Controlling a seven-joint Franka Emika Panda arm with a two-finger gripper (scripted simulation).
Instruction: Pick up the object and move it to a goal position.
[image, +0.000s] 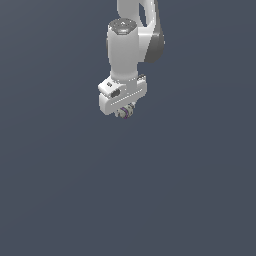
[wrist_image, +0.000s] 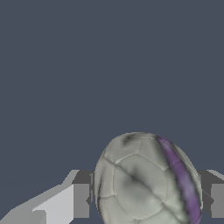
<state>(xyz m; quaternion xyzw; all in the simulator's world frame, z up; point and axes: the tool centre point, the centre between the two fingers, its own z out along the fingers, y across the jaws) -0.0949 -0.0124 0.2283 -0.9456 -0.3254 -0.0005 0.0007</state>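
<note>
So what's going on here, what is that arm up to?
A white robot arm points its gripper straight down over a plain dark grey surface. Between its fingers sits a small roundish object, grey-beige with a purple streak; the wrist view shows a finger on either side of it. No goal marker is visible.
</note>
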